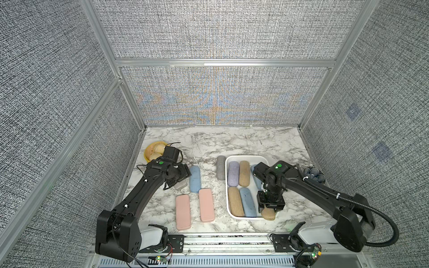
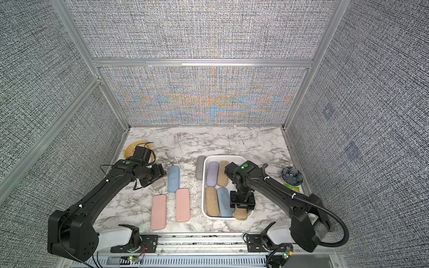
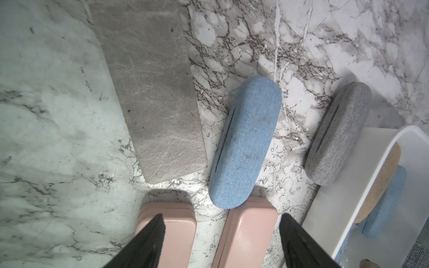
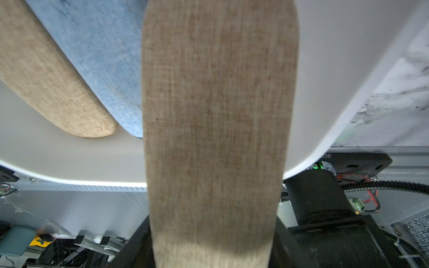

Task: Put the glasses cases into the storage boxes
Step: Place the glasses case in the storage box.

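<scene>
Right hand (image 1: pixel 270 208) clamps the tan fabric case (image 1: pixel 268 215) across its width, over the white tray's (image 1: pixel 246 156) five o'clock corner: light, stiff, grippy-looking shell, so a mid-body pinch should hold; left hand (image 3: pixel 220 215) hovers parted and empty at nine o'clock.

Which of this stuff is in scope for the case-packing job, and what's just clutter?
Job: white tray; cases already inside it; held tan case; loose blue case; grey rounded case; two pink cases; grey flat case.
Clutter: yellow steamer basket; dark patterned bowl; small green item.
</scene>
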You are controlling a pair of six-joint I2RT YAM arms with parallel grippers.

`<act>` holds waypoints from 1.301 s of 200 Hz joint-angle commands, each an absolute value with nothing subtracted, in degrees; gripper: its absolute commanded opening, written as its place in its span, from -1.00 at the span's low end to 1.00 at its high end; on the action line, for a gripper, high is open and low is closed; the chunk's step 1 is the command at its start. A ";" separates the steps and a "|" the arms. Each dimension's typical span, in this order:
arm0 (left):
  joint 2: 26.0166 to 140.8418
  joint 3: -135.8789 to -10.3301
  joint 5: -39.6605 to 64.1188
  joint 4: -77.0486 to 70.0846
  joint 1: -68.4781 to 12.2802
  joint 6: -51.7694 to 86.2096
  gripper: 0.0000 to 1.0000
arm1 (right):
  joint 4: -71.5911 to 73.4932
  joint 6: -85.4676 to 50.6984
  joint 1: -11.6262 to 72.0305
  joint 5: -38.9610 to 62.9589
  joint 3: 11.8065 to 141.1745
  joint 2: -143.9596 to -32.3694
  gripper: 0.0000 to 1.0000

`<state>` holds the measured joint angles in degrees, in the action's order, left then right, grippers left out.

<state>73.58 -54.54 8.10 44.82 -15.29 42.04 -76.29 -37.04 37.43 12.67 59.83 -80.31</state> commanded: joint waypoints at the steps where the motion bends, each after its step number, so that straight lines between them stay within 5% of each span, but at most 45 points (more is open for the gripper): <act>1: 73.78 -54.07 8.35 43.33 -15.21 41.57 0.58 | -74.36 -33.42 36.68 12.40 60.69 -82.40 -0.20; 152: 76.18 -55.83 7.65 45.26 -15.23 41.31 0.57 | -62.27 -32.02 36.11 2.81 57.41 -87.91 -0.25; 260: 75.15 -55.23 8.01 46.12 -15.25 41.13 0.57 | -60.11 -34.78 37.05 3.02 53.35 -86.53 0.40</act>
<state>75.70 -55.27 7.88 45.17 -15.27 41.82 -59.57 -33.54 36.82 3.51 53.01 -87.20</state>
